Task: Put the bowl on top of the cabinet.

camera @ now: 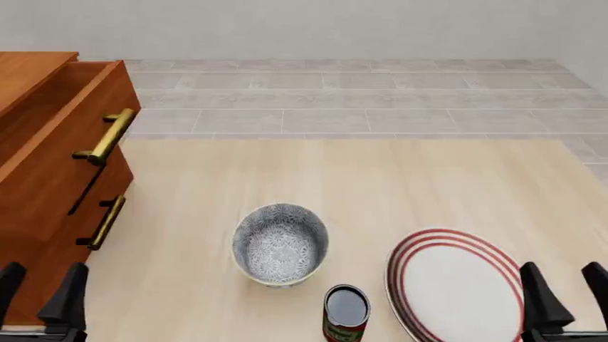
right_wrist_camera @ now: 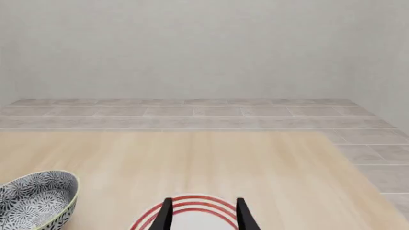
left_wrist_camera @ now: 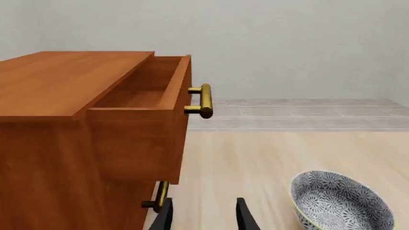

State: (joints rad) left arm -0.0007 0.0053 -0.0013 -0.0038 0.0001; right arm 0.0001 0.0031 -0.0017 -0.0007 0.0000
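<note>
Left tool (camera: 38,292): my nearest item; fingers spread, empty, low beside the cabinet's (camera: 48,178) front.
Right tool (camera: 562,292): fingers spread, empty, at the plate's (camera: 456,285) right edge.
Can (camera: 345,312): upright, near edge of the surface (camera: 380,185).
Bowl (camera: 280,244): upright on the surface, between cabinet and plate, just behind the can.
Cabinet: far left; I see its top drawer (left_wrist_camera: 150,96) pulled out.

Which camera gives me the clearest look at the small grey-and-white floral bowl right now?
The front view: the small grey-and-white floral bowl sits whole and unobstructed mid-table, between the reddish-brown wooden cabinet and the red-ringed white plate. The left wrist view cuts off part of it at the frame edge; the right wrist view also shows it cropped.
</note>
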